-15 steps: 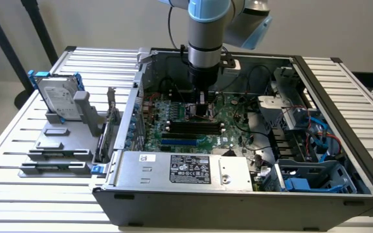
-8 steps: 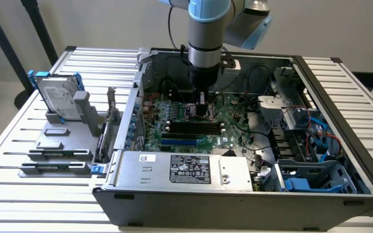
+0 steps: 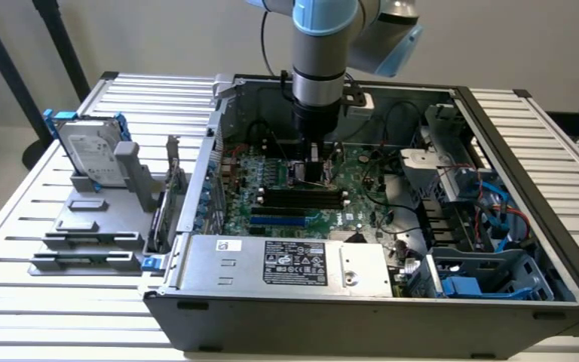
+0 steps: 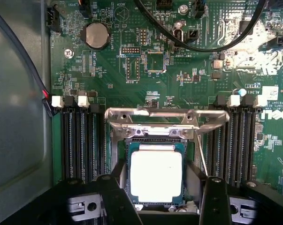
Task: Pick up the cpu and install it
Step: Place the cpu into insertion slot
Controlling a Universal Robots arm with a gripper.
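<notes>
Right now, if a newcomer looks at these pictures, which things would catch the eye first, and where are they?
First comes the grey robot arm, reaching straight down into the open computer case over the green motherboard. In the wrist view, the bright silver cpu sits at the socket beside a shiny metal retention bracket. The dark fingers of the open gripper stand on either side of it.

cpu (image 4: 156, 176) in socket (image 4: 153, 135) on board (image 4: 188, 79) | memory slots (image 4: 80, 140) either side | end effector (image 3: 315, 170) over cpu
</notes>
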